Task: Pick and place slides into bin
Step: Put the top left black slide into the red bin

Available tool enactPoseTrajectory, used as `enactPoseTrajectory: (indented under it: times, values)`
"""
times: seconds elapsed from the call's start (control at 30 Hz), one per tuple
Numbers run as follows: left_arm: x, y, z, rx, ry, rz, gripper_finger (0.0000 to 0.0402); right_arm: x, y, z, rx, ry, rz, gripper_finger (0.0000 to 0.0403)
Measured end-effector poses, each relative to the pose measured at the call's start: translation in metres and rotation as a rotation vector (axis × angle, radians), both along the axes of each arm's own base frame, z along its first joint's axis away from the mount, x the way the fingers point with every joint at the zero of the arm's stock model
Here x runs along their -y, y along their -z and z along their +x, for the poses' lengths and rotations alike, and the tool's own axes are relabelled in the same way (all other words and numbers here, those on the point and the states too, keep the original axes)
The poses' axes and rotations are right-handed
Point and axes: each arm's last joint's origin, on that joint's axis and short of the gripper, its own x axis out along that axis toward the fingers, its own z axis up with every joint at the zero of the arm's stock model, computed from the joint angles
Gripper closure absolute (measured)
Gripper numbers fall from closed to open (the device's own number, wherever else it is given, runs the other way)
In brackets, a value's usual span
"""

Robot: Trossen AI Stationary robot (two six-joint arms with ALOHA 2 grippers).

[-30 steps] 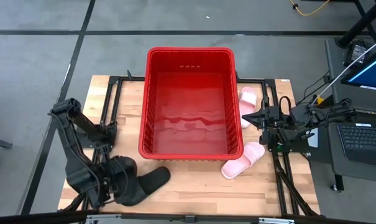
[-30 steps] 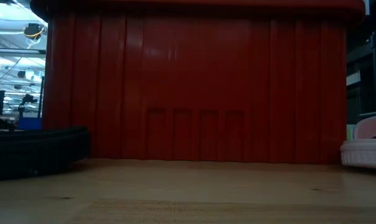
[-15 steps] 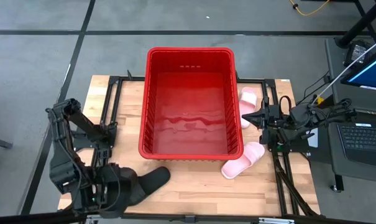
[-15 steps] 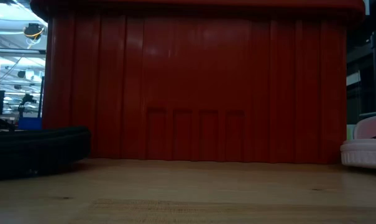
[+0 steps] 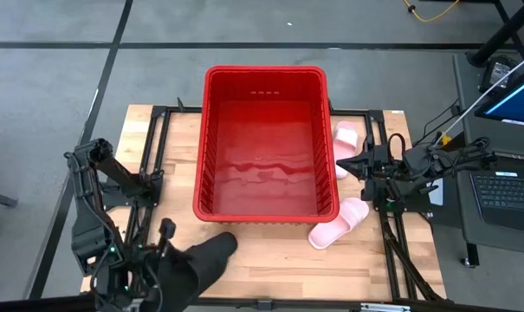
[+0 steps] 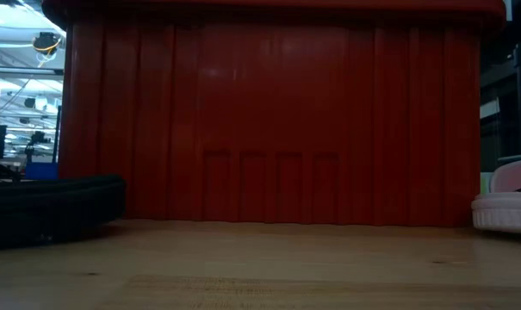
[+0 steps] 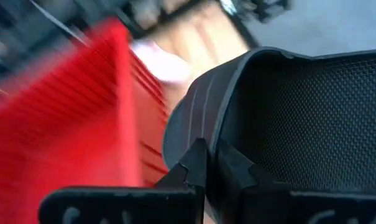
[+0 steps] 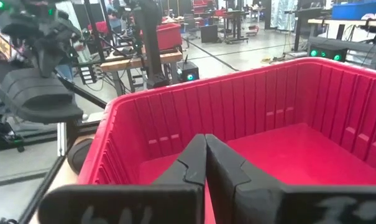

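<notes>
Left end effector (image 5: 162, 269) is sitting at the counter's (image 5: 270, 256) front-left corner in the high view, clamping a black slide (image 5: 192, 264) that is tilting up off the wood. A second black slide is lying by the bin's front-left corner. Right end effector (image 5: 352, 165) is hanging at the counter's right edge, fingers pressed together with nothing between them. Red bin (image 5: 205, 147) is occupying the counter's middle toward the back edge, holding nothing. One pink slide (image 5: 339, 223) is lying off the bin's front-right corner, another (image 5: 344, 143) beside the bin's right wall.

Low view: bin wall (image 6: 269, 120) is filling the frame; a black slide (image 6: 49, 207) is lying at the left, a pink slide (image 6: 505, 207) at the right.

Left wrist view: fingers (image 7: 194, 168) are pinching the black slide's strap (image 7: 287, 118); bin (image 7: 63, 118) beyond.

Right wrist view: fingers (image 8: 191, 165) are meeting tip to tip above the bin rim (image 8: 175, 93); the lifted black slide (image 8: 32, 93) is showing beyond it.
</notes>
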Motion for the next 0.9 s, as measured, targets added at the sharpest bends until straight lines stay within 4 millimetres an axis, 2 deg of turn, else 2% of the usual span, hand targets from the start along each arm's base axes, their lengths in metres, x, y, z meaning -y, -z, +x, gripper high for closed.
enactPoseTrajectory:
  times: [0.13, 0.47, 0.67, 0.9]
  values:
    - [0.005, 0.000, 0.014, 0.063, 0.046, 0.159, 0.0395, 0.000, 0.000, 0.000, 0.008, 0.001, 0.031, 0.0392]
    - [0.002, -0.011, 0.053, 0.160, 0.087, 0.306, 0.0395, 0.000, 0.000, 0.000, 0.008, 0.001, 0.030, 0.0392]
    - [-0.020, -0.026, 0.085, 0.251, -0.086, 0.406, 0.0395, 0.000, 0.000, 0.000, 0.008, 0.001, 0.031, 0.0392]
    - [-0.058, -0.038, 0.120, 0.302, -0.333, 0.458, 0.0394, 0.000, 0.000, 0.000, 0.008, 0.001, 0.033, 0.0392]
